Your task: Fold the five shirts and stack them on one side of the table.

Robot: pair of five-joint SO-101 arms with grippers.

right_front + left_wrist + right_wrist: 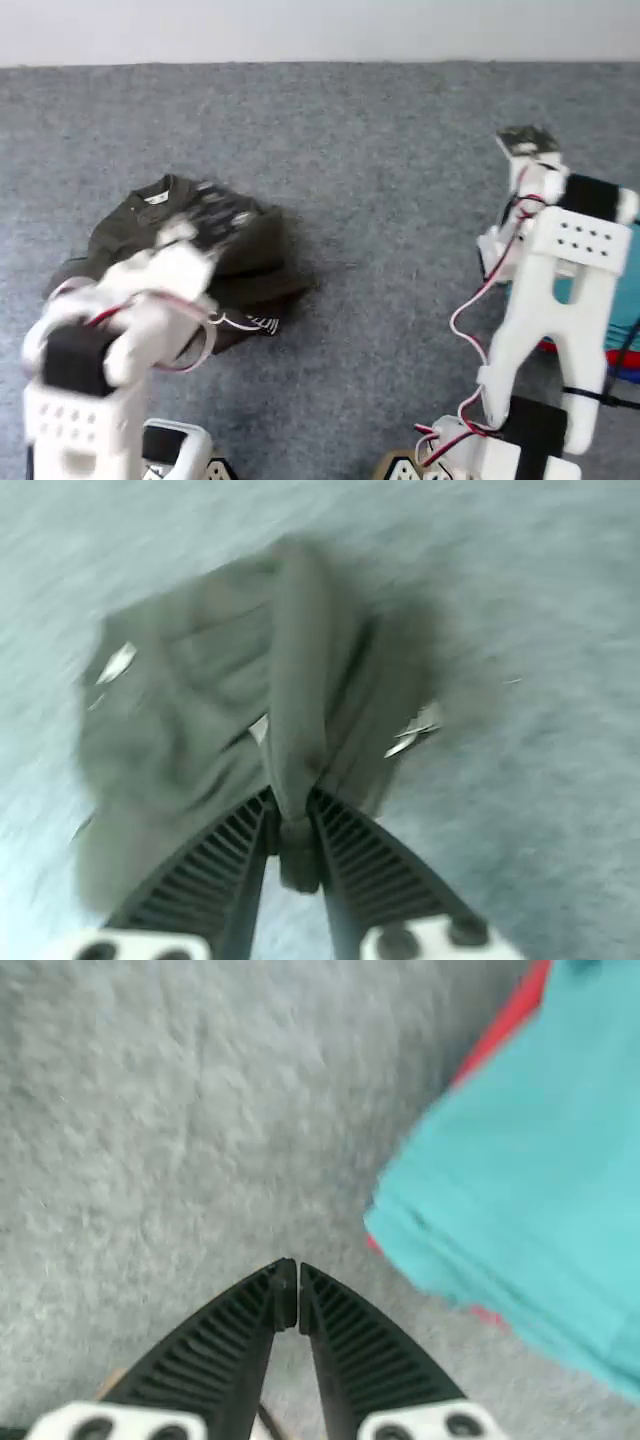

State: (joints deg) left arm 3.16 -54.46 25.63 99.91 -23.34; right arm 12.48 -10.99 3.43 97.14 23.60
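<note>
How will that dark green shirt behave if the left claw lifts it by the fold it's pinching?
Probably floppy: the dark green shirt bunches into a soft ridge in the left claw, so the rest would likely hang and drape. It looks light, being thin wrinkled cloth. On the fuzzy grey table, a push would likely crumple it, not slide it.

Grey table [400, 180]: dark olive shirt [125, 218] at left; teal shirt [530, 1180] on red shirt [508, 1022] at right.

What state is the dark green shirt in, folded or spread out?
Neither quite: the dark green shirt lies in a loose, rumpled heap, the left gripper pinching a ridge of its cloth.
</note>
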